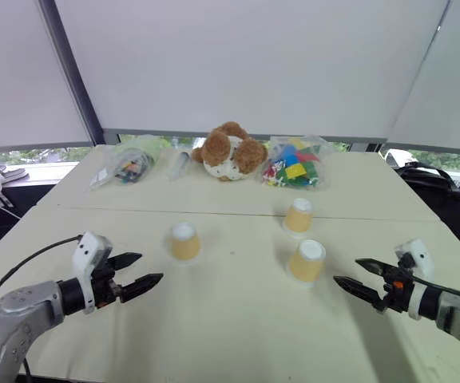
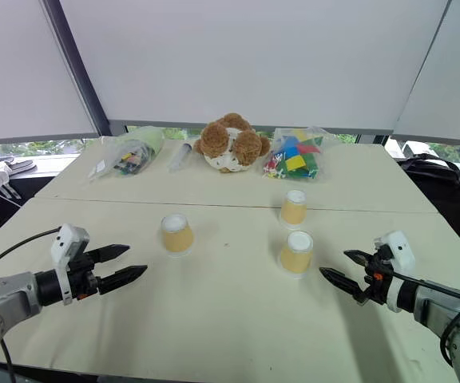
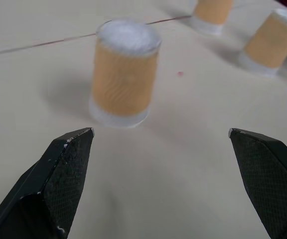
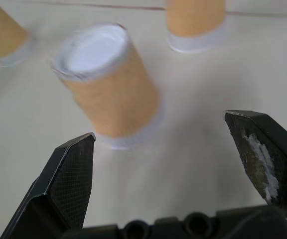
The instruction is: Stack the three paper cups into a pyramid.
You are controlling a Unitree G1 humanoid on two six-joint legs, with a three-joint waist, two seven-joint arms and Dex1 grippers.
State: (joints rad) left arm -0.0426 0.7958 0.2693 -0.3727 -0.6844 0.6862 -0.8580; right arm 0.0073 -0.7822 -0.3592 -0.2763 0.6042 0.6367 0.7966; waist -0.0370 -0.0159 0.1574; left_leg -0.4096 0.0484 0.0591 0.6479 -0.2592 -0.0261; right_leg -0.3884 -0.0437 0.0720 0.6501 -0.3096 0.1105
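Table (image 1: 230,319), cream top: three paper cups, all standing upside down, white bases up, none stacked. Left cup (image 1: 185,241) stands alone, just ahead of the left gripper (image 1: 144,271), whose fingers are spread wide and empty. Near cup (image 1: 307,262) stands just ahead of the right gripper (image 1: 350,275), fingers likewise spread and empty. Far cup (image 1: 299,215) stands just behind the near cup, apart from it. Back of table: teddy bear (image 1: 228,151) at centre, clear bag of coloured blocks (image 1: 294,166) to its right, second clear bag (image 1: 126,165) to its left.
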